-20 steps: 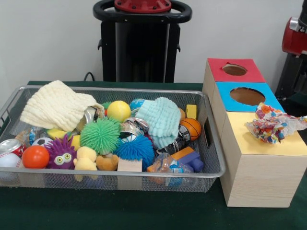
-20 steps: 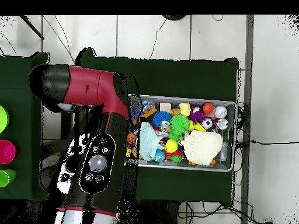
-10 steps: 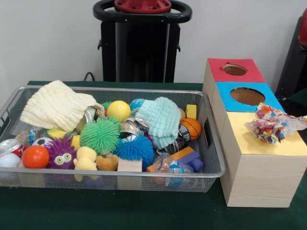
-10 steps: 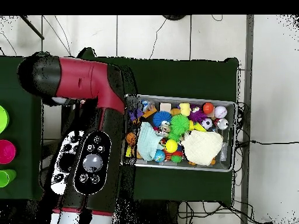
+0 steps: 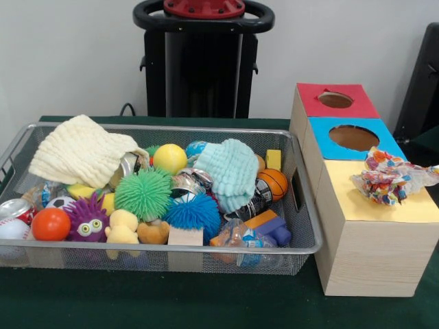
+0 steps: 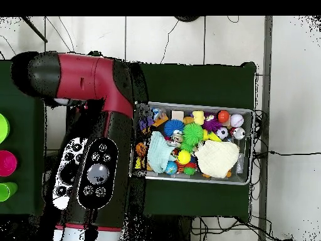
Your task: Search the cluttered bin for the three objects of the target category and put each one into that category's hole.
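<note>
Wire bin (image 5: pixel 302 240) is sitting on the green counter (image 5: pixel 158 301), its long axis running 9 to 3 o'clock in the front view. Inside, a cream cloth (image 5: pixel 82 151) is lying at 10 o'clock and a pale blue cloth (image 5: pixel 232 171) is draped just right of centre. A green spiky ball (image 5: pixel 143 194), a blue spiky ball (image 5: pixel 194 212), a yellow ball (image 5: pixel 169 158), an orange ball (image 5: pixel 51 224) and a small basketball (image 5: pixel 274 183) are showing among the clutter.

At 3 o'clock of the bin a wooden box (image 5: pixel 370 253) is standing, long axis running 12 to 6 o'clock. A red panel with a hole (image 5: pixel 335 100) is farthest, a blue panel with a hole (image 5: pixel 354 138) is in the middle, and a yellow panel (image 5: pixel 391 205) is nearest. A crumpled wrapper (image 5: pixel 387 177) is lying on the yellow panel.

In the overhead view the red and black arm (image 6: pixel 94 125) is covering the box side. Tool is not in sight in either view; its opening cannot be told.
</note>
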